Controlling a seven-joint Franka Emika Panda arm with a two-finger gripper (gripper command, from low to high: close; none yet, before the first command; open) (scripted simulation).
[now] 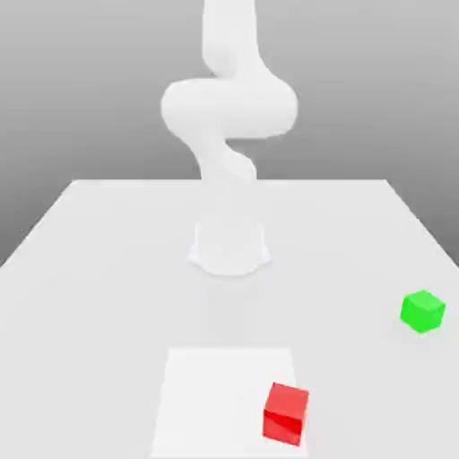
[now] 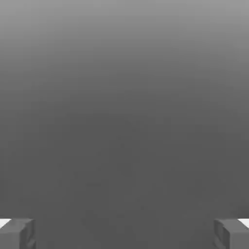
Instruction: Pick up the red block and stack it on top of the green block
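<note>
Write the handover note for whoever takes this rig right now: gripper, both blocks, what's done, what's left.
Gripper: open, nothing between its fingers.
Red block: resting on the table, near the front edge, on the corner of a lighter square patch.
Green block: also on the table, apart from the red one, farther back and toward the exterior view's right.
Done: nothing yet; neither block is gripped or stacked.
Left: reach the red block, grasp it, lift it, carry it over the green block, set it on top, release.

Red block (image 1: 286, 413) near front, green block (image 1: 422, 311) well apart, rightward
</note>
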